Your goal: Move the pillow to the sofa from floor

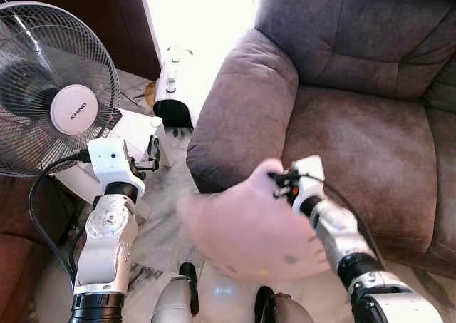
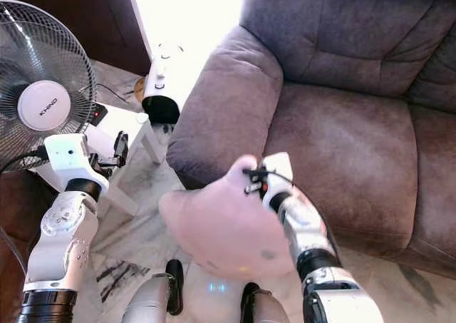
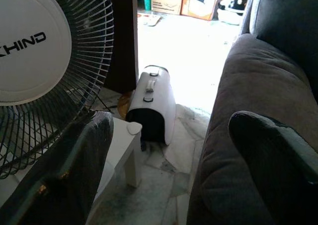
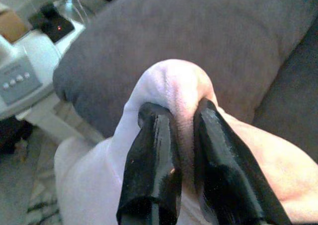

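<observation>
The grey sofa [image 1: 356, 116] stands ahead, its armrest just beyond the pink pillow [image 1: 249, 230], which hangs lifted off the floor in front of the seat. The right gripper [image 4: 181, 115] pinches a fold of the pillow's upper corner between its two fingers [image 4: 151, 155], while the left gripper [image 3: 169, 150] stands raised near the fan [image 1: 50, 88], fingers spread wide and holding nothing.

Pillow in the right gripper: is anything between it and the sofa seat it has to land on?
Nothing visible blocks it. The right gripper pinches a corner of the pink pillow, which hangs in front of the sofa by its armrest. The seat cushion beyond looks bare.
</observation>
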Tool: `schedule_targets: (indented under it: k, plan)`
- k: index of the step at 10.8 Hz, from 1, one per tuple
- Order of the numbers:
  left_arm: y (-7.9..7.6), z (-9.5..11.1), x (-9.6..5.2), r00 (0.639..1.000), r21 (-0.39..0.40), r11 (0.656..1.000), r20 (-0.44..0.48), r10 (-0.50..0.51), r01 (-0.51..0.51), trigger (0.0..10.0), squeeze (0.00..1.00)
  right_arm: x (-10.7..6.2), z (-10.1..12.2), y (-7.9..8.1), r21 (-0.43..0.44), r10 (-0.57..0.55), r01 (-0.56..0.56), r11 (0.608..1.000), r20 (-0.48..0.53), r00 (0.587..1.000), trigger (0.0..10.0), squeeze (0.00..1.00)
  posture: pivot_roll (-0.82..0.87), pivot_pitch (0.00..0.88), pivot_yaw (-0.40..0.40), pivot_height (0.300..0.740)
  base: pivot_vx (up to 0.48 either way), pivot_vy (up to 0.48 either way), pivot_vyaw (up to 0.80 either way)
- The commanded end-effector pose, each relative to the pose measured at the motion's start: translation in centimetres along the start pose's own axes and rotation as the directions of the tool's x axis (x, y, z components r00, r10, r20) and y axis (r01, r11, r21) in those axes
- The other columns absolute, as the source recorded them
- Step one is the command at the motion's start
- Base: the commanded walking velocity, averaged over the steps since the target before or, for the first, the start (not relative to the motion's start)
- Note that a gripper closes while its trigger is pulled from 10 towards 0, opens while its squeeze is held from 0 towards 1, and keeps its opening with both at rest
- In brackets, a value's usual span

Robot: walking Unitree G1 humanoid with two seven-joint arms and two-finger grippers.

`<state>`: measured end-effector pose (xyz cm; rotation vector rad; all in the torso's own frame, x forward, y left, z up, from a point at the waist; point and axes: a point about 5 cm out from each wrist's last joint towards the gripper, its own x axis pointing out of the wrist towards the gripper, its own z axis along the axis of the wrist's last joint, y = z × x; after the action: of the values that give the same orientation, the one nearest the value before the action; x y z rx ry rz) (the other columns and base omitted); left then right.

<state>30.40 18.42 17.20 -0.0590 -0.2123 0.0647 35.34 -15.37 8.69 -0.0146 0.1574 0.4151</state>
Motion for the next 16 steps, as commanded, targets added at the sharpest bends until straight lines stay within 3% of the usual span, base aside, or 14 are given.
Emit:
schedule_targets:
  k: [1, 5, 6, 7, 9, 11, 12, 14, 16]
  plan:
    - [0.1, -0.3, 0.1, 1.000, -0.001, 1.000, -0.004, -0.003, 0.003, 10.0, 0.00, 1.1, 8.4, -0.9, -0.054, -0.009, 0.028, 0.998, 0.318, 0.948, 10.0, 0.00, 0.18, 0.154, -0.021, 0.740, 0.000, 0.000, 0.00]
    - [-0.5, -0.4, 0.6, 0.999, -0.020, 0.999, 0.002, -0.035, 0.035, 10.0, 0.00, 1.2, 14.9, -0.9, -0.076, -0.005, 0.048, 0.996, 0.482, 0.876, 10.0, 0.00, 0.17, 0.139, -0.023, 0.740, 0.000, 0.000, 0.00]
    - [-1.0, -0.9, 0.7, 0.997, -0.202, 0.978, -0.042, -0.067, 0.057, 10.0, 0.00, 1.4, 15.3, -1.3, -0.079, -0.015, 0.060, 0.995, 0.476, 0.880, 10.0, 0.00, 0.17, 0.130, -0.028, 0.740, 0.000, 0.000, 0.00]
    - [-1.0, -1.2, 0.6, 0.995, -0.260, 0.963, -0.062, -0.082, 0.063, 10.0, 0.00, 1.5, 15.3, -1.0, -0.084, 0.010, 0.033, 0.996, 0.465, 0.885, 10.0, 0.00, 0.17, 0.128, -0.030, 0.740, 0.000, 0.000, 0.00]
    - [-0.4, -1.2, 0.7, 0.995, -0.255, 0.965, -0.063, -0.077, 0.058, 10.0, 0.00, 1.7, 15.7, -0.2, -0.103, 0.092, -0.050, 0.993, 0.457, 0.885, 10.0, 0.00, 0.18, 0.116, -0.032, 0.740, 0.000, 0.000, 0.00]
    - [0.3, -1.8, 0.5, 0.988, -0.430, 0.899, -0.090, -0.129, 0.079, 10.0, 0.00, 2.0, 15.9, 0.1, -0.126, 0.147, -0.101, 0.987, 0.436, 0.888, 10.0, 0.00, 0.17, 0.105, -0.033, 0.740, 0.000, 0.000, 0.00]
    - [1.3, -2.7, 0.2, 0.987, -0.501, 0.865, -0.122, -0.106, 0.031, 10.0, 1.00, 2.0, 15.6, 0.1, -0.127, 0.151, -0.105, 0.986, 0.429, 0.891, 10.0, 0.00, 0.17, 0.105, -0.032, 0.740, 0.000, 0.000, 0.00]
    - [1.8, -3.6, -0.3, 0.980, -0.553, 0.833, -0.156, -0.127, 0.020, 10.0, 1.00, 1.9, 15.3, 0.2, -0.131, 0.167, -0.123, 0.984, 0.421, 0.891, 10.0, 0.00, 0.17, 0.098, -0.030, 0.740, 0.000, 0.000, 0.00]
    - [2.6, -5.1, -1.7, 0.957, -0.628, 0.778, -0.211, -0.200, 0.024, 10.0, 1.00, 2.1, 14.6, 0.3, -0.121, 0.171, -0.132, 0.984, 0.404, 0.899, 10.0, 0.00, 0.18, 0.113, -0.032, 0.740, 0.000, 0.000, 0.00]
